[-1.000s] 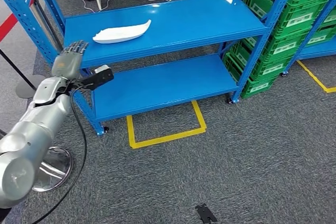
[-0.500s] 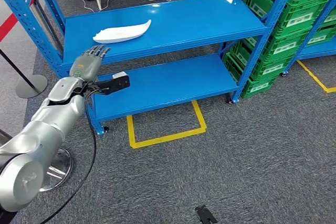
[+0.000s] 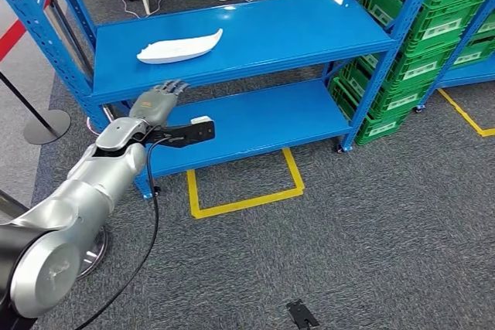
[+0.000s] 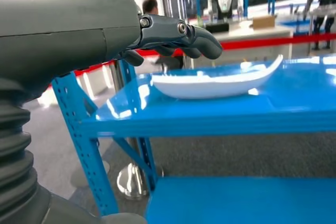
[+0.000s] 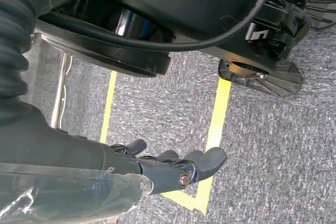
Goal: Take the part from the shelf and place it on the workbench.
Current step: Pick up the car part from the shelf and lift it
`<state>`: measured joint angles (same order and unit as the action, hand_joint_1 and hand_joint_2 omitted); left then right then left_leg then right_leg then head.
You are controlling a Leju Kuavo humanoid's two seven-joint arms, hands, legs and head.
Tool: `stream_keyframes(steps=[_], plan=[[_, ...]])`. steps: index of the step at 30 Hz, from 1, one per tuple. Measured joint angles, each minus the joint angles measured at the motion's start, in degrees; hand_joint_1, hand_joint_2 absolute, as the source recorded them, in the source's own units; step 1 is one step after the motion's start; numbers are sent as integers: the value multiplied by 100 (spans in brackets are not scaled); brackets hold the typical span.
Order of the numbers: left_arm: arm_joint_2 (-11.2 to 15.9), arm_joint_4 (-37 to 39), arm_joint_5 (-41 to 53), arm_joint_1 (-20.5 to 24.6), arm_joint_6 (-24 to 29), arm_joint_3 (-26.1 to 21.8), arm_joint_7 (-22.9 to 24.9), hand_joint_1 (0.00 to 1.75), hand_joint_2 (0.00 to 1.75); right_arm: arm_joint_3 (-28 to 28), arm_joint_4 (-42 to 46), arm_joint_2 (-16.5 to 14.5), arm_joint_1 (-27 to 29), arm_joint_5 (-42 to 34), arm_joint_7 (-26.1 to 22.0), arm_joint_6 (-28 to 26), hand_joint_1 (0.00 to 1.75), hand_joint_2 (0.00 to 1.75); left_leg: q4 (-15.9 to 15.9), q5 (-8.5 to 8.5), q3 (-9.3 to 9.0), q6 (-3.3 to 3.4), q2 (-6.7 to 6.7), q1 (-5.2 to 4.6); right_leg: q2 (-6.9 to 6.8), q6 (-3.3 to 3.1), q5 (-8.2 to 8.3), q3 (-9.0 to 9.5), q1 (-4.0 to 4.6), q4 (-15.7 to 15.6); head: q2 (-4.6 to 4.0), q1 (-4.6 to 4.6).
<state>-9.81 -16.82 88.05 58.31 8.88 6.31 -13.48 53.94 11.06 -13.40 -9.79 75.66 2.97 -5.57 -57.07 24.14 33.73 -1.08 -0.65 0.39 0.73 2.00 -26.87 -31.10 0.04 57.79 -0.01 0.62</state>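
I've got my left robot hand [image 3: 156,102] out in front of the blue shelf [image 3: 280,32], just above the level of its upper board, fingers [image 4: 186,32] stretched forward, slightly apart, holding nothing. The part [image 3: 179,47] lies on that upper board toward its left end: white, long, shallow, glossy, tapering to an upturned point. My right robot hand [image 5: 174,169] hangs over the carpet, fingers loosely extended, holding nothing.
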Motion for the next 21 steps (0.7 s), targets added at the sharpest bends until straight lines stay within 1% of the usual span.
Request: stream_keyframes(steps=[3, 7, 11, 16, 21], plan=[[-9, 9, -79, -1, -141, 1, -34, 0, 175, -1, 0, 0, 1, 12, 2, -1, 0, 175, 0, 0, 0, 0, 0, 1, 0, 0, 0, 0, 0, 0, 1, 0], [-17, 12, -124, -5, -103, 1, -32, 0, 175, -1, 0, 2, 1, 20, 2, -2, 0, 175, 0, 0, 1, 0, 0, 1, 0, 0, 0, 0, 0, 0, 1, -1], [-25, 13, -193, -27, 32, 1, 16, 0, 0, -1, 0, 1, 1, 19, 0, -5, 0, 175, 0, 0, 1, 0, 0, 0, 0, 0, 0, 0, 0, 0, 1, 0], [-30, 12, -269, -40, 114, 1, 164, 0, 0, 0, 0, 1, 3, 15, 1, -5, 0, 175, 0, 0, 1, 0, 0, 0, 0, 0, 0, 0, 0, 0, 1, 1], [-33, 10, -285, -40, 144, 1, 196, 0, 0, 0, 0, 0, 4, 9, 2, -5, 0, 175, 0, 0, 1, 0, 0, 0, 0, 0, 0, -1, 0, 0, 1, 1]])
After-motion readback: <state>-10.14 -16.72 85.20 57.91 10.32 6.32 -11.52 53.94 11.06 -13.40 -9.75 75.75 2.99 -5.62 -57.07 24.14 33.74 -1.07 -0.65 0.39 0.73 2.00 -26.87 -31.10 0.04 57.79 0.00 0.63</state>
